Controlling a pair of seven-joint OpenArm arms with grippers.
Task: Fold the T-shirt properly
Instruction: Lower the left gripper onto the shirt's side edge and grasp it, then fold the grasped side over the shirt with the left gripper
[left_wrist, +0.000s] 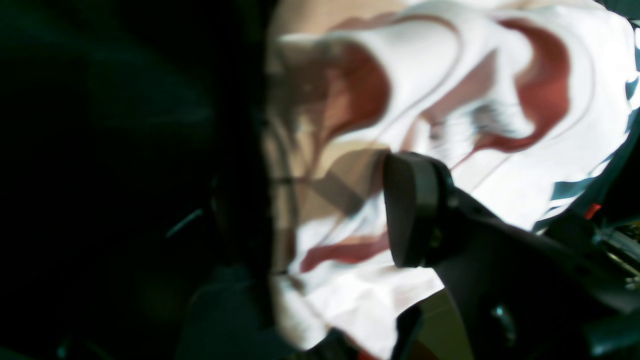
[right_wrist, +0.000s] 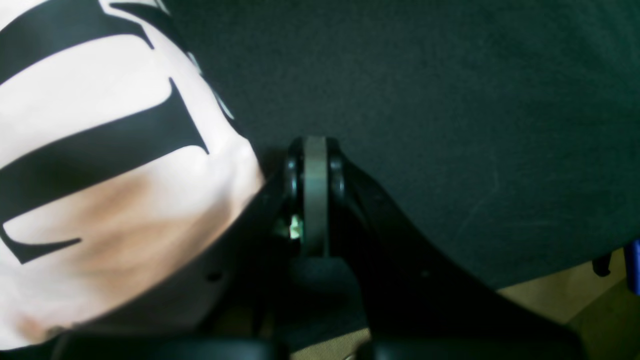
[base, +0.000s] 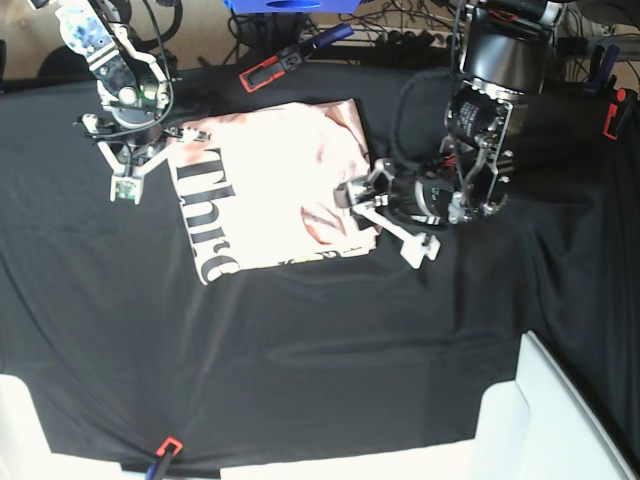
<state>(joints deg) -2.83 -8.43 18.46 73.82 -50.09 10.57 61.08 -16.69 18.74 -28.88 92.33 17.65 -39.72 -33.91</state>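
T-shirt (base: 265, 185) lies part-folded on black table cloth (base: 300, 340), lettering up. Left gripper (base: 362, 200) at its edge, jaws parted, hold unclear. Right gripper (right_wrist: 315, 150) clamped shut, empty, beside shirt

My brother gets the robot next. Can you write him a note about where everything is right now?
Left claw: open, at the T-shirt's edge on the base view's right; whether it touches is unclear.
Right claw: shut, empty, over the black cloth beside the shirt's other edge.
Shirt: on the cloth, partly folded, lettering up, edges rumpled.
Left: smooth it and finish the folds.
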